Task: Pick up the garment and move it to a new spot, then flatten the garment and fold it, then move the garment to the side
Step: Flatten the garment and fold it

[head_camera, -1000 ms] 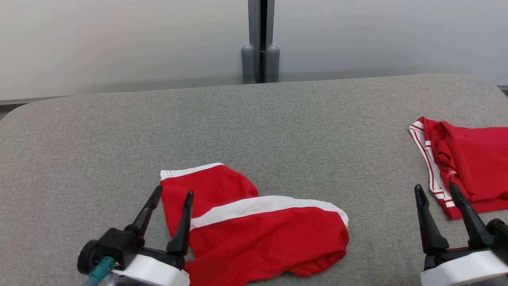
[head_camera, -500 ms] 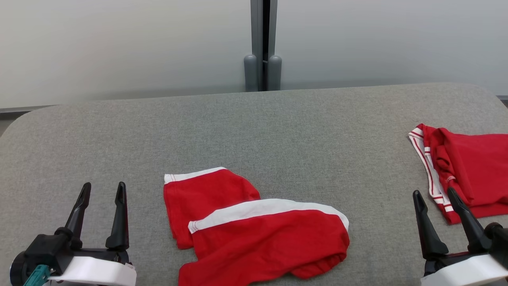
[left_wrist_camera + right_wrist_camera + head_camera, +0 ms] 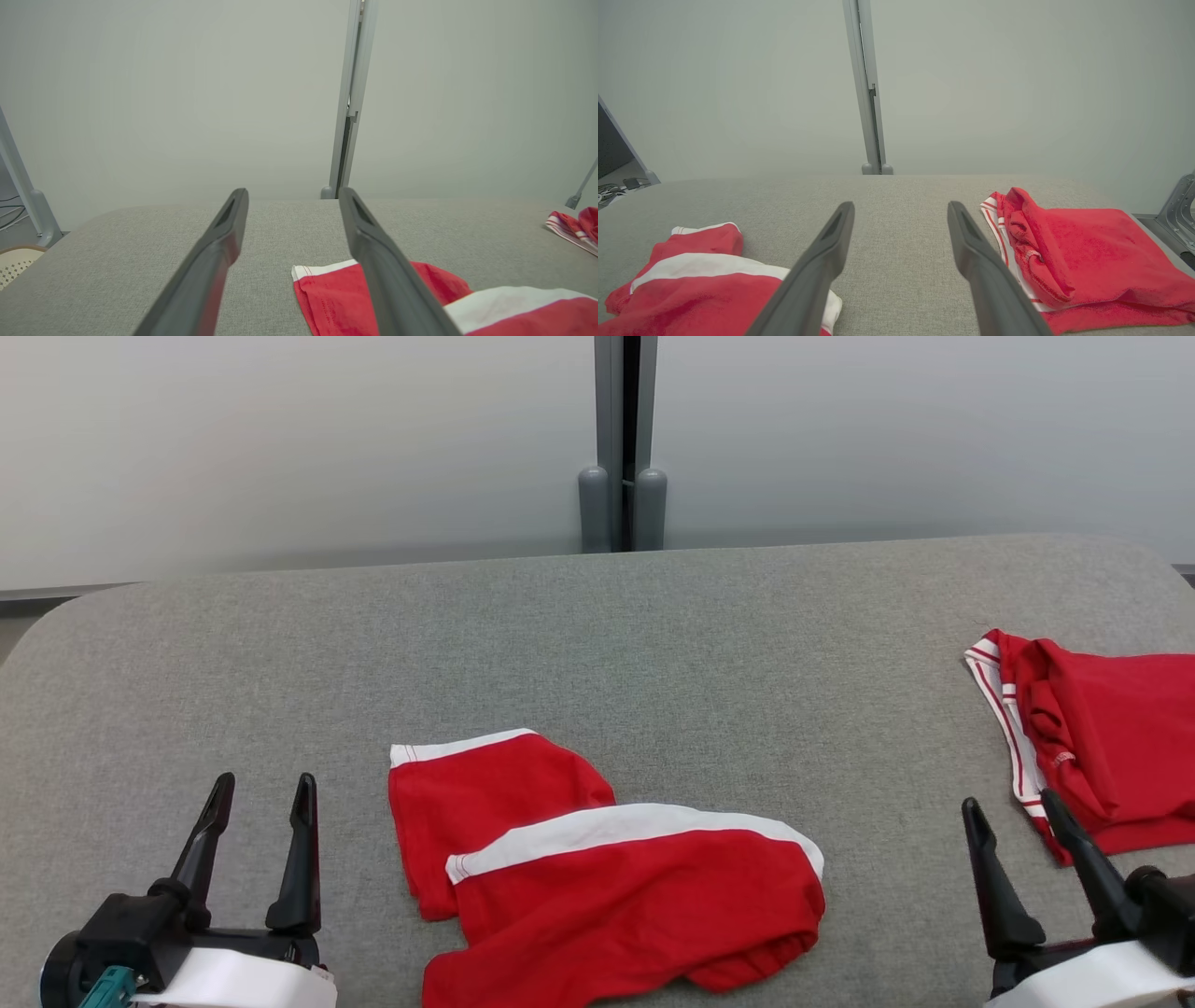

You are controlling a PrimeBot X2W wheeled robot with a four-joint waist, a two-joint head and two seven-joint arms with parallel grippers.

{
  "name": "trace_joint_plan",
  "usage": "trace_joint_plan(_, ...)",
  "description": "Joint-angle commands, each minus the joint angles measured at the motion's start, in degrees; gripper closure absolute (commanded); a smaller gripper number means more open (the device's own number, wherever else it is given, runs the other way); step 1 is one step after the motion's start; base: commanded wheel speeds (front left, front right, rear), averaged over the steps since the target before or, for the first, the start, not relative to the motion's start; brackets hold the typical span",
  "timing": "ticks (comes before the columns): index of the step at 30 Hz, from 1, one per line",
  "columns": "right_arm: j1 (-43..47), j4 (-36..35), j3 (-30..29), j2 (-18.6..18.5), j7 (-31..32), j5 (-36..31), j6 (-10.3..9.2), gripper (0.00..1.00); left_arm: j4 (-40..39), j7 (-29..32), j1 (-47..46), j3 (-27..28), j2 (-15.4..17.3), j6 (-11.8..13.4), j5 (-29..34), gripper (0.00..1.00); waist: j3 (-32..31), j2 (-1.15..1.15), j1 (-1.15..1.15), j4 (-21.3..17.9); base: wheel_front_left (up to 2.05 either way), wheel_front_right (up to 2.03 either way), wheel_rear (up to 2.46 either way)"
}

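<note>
- While nothing grips it, the garment (image 3: 616,896) lies rumpled midway along the table's (image 3: 653,635) front edge
- left gripper (image 3: 264,782): spread, empty, apart on its left
- right gripper (image 3: 1010,800): spread, empty, near a second garment (image 3: 1116,737) at the right edge

**Rumpled and unfolded: the red cloth garment with white bands (image 3: 616,896) on the grey fabric-covered table (image 3: 653,644)**

It lies limp toward the table's near edge, about midway along it, in two overlapping parts. The smaller part points toward the table's far left and ends in a narrow white hem. The larger part lies across it, with a broad white band curving along its far edge. Its right end bunches into soft folds.
</note>
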Motion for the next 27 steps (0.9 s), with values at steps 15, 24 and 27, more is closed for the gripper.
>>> trace_joint_plan(15, 1.7, 13.1, 15.4, -0.8, 0.9, 3.1, -0.01, 0.00, -0.1, 0.4, -3.5, -1.8, -0.5, -0.2, 0.7, 0.00, 3.6, 0.00, 0.00, 1.7, 0.00, 0.00, 0.00)
trace_joint_plan(24, -2.9, 19.2, 14.8, -1.4, -2.7, 2.1, -0.02, 1.00, 1.0, 0.0, -4.6, -2.6, -0.9, -0.7, 0.7, 0.00, 4.5, 0.00, 0.00, 2.4, 0.00, 0.00, 0.00)
trace_joint_plan(27, -3.7, 19.5, 12.3, -2.3, -3.7, 1.3, -0.02, 1.00, 1.2, 0.0, -4.8, -2.8, -1.0, -0.8, 0.7, 0.00, 4.6, 0.00, 0.00, 2.6, 0.00, 0.00, 0.00)
